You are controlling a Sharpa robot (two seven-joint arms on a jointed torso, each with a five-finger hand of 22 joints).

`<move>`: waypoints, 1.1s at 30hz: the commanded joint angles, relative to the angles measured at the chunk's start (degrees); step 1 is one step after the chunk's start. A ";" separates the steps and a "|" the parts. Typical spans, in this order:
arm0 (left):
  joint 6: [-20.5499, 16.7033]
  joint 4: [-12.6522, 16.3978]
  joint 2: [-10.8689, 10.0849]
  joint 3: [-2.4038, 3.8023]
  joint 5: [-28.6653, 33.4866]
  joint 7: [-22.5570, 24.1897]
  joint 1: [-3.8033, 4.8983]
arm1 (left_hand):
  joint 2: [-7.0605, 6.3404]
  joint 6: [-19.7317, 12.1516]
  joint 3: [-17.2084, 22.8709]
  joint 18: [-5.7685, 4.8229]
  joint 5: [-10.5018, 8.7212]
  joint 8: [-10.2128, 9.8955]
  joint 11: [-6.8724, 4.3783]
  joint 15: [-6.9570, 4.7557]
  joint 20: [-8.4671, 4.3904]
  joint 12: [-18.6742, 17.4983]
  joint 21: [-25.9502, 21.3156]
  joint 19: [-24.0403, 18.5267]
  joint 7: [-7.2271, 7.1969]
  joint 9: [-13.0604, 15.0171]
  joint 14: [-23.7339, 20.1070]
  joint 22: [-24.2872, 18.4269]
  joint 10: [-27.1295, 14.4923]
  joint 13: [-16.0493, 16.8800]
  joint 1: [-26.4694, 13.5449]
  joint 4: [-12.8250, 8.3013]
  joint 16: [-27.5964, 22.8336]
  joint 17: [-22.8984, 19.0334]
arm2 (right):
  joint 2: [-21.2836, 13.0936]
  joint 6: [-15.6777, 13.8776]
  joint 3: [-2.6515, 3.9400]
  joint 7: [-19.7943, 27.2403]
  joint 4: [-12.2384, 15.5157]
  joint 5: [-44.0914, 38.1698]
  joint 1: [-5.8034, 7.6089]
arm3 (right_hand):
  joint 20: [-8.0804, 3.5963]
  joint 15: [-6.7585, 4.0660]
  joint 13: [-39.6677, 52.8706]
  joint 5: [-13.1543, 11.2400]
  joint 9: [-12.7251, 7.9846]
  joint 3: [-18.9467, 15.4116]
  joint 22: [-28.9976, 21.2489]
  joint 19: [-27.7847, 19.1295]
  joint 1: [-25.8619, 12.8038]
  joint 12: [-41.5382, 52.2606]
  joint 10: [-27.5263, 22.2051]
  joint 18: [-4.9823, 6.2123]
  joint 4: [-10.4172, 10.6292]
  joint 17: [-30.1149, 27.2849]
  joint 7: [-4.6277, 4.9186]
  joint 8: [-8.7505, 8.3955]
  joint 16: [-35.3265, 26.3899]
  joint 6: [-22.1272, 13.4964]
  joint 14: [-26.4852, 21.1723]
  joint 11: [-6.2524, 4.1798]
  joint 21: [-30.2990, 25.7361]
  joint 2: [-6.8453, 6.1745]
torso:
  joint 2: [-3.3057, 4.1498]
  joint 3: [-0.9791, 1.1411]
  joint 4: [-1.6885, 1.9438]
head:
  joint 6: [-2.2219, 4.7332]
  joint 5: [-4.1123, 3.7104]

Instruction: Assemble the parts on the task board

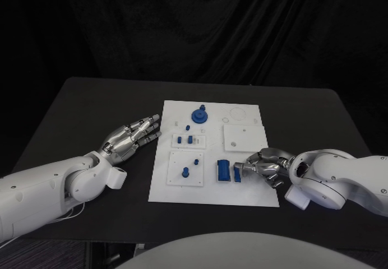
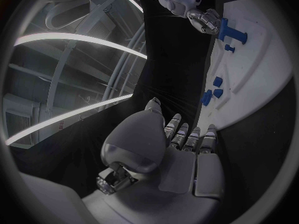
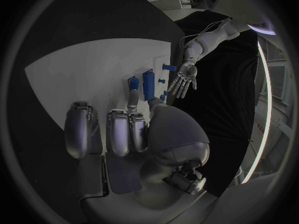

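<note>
1. Right robot hand (image 1: pixel 263 163) is down over the near right corner of the task board (image 1: pixel 250 193), fingers curled in toward a narrow blue part (image 1: pixel 237 173). The fingertips meet its end, though whether they actually grip it I cannot tell (the thumb hides the contact in the right wrist view).
2. Just beside that piece, a wider upright blue block (image 1: pixel 222 170) stands on the board, touching or nearly touching the narrow one.
3. Left of the block, a small blue peg (image 1: pixel 185 172) stands in a square white plate, with another blue bit (image 1: pixel 197 163) just behind it.
4. Left robot hand (image 1: pixel 133 135) is held above the dark surface (image 1: pixel 97 106) just off the board's left edge, fingers stretched out and apart, holding nothing.
5. Farther back, small blue pegs (image 1: pixel 189 138) stand in a second white plate.
6. At the far end, a round blue part (image 1: pixel 199 115) with a stem stands near the board's back edge, well apart from both hands.
</note>
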 commanded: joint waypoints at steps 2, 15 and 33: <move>0.66 0.18 0.00 0.03 0.24 0.56 -0.11 | 0.00 0.08 0.47 0.35 0.29 0.22 0.19 0.42 0.35 0.24 0.19 -0.05 0.30 0.04 0.13 0.00 0.00 0.07 0.64 -0.02 0.02 -0.04 | -1.15 -1.92 -0.02 2.24 1.09 -11.13 -0.06 | -0.63 -0.80 15.08 -0.56 2.59 -0.03 11.25 1.14 3.47 0.15 5.95 0.24 -1.73 3.52 -0.42 3.05 0.17 -0.46 3.92 -0.80 0.25 -1.52 | -0.02 0.02 0.01 | -0.01 0.09; 0.44 0.37 -0.25 0.02 0.24 0.71 -0.15 | -0.07 0.15 0.56 0.38 0.57 0.26 0.19 0.41 0.36 0.28 0.21 -0.02 0.32 0.05 0.13 0.03 0.02 0.07 0.87 -0.13 0.03 -0.04 | -4.38 3.71 -0.10 1.02 3.07 -18.77 -0.57 | -2.06 -2.26 15.08 -7.91 18.21 -2.67 11.81 1.82 7.49 0.15 5.95 -0.20 -2.95 6.36 -2.39 16.75 1.22 2.83 4.36 -2.55 2.01 -2.72 | -0.03 0.04 -0.04 | -0.01 -0.08; 0.39 0.37 -0.26 0.02 0.24 0.78 -0.17 | -0.10 0.16 0.58 0.38 0.64 0.26 0.21 0.40 0.35 0.28 0.18 -0.06 0.32 0.05 0.11 -0.09 0.01 0.07 0.93 -0.16 0.01 -0.05 | -3.28 6.95 -0.11 -2.14 2.13 -19.17 -1.04 | -2.06 -2.26 15.08 -11.42 18.87 -4.41 11.79 1.79 6.71 0.15 5.95 -0.19 -1.59 6.29 -2.40 16.40 1.18 3.01 4.34 -2.55 1.96 -2.54 | -0.03 0.01 0.06 | -0.01 0.00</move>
